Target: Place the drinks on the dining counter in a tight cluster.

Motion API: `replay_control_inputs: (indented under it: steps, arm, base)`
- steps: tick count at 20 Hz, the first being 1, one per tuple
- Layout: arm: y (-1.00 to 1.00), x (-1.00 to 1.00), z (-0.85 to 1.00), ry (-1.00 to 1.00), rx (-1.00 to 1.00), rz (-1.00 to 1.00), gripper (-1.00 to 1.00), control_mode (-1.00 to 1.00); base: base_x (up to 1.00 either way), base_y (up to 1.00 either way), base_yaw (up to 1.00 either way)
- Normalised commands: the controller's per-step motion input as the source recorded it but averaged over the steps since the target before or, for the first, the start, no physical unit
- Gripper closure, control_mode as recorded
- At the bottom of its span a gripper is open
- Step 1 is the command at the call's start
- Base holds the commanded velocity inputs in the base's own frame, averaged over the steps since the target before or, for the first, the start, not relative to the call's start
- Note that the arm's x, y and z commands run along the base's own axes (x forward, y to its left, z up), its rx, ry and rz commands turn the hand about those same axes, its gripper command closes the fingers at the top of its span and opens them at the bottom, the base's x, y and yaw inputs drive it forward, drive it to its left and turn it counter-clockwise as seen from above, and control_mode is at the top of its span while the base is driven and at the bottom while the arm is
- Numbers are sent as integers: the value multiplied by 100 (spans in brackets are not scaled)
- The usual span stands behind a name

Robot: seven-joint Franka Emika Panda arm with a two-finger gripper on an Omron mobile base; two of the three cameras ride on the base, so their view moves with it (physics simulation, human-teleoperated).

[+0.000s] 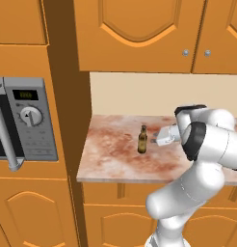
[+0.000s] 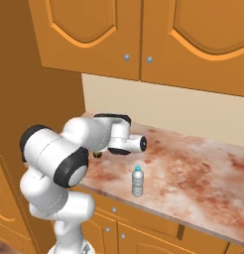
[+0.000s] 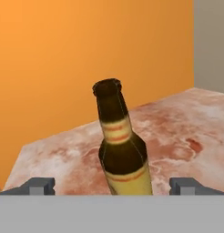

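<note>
**A:** Brown glass is what you have in front of you: the slim dark bottle [image 1: 142, 139] stands upright on the marbled table [image 1: 111, 149] under the orange wall cabinets [image 1: 139, 34]. Take that bottle as your landmark.

**B:** Where is the tool relative to it?

**A:** Your tool [image 1: 156, 140] sits just beside the bottle, on the side away from the microwave [image 1: 26, 123], held level and pointing at it. In the hand view the two fingertips [image 3: 38, 185] stand spread, one to each side of the bottle's body [image 3: 123, 154], with stone showing between each tip and the glass. So the jaws are parted and grip nothing.

**B:** Is it touching the bottle?

**A:** It does not look so from the left base view, where a strip of counter shows between the white hand and the bottle; the hand view suggests a gap on both sides.

**B:** And the other drinks?

**A:** The small clear water bottle [image 2: 138, 181] with the blue cap stands upright on the same table, nearer the front edge than the brown bottle and well apart from it, past the arm. In the right base view your forearm hides nearly all of the brown bottle [image 2: 97, 154]; a dark sliver shows under the wrist.

**B:** What lies behind the brown bottle?

**A:** An orange side panel [image 3: 86, 54] and the far corner of the stone top.
</note>
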Motion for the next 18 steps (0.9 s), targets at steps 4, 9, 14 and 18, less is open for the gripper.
replay_control_inputs:
  steps: [4, 9, 14, 18]
  arm:
    - [0, 1, 0, -8, 0, 5, -100, -100]
    - [2, 13, -5, 1, 0, 1, -100, -100]
    - [15, 18, -8, 7, 0, 0, -100, -100]
    - [20, 9, -24, 5, 0, 0, -100, -100]
  base:
    - [0, 0, 0]
    - [0, 0, 0]
    - [0, 0, 0]
    - [0, 0, 0]
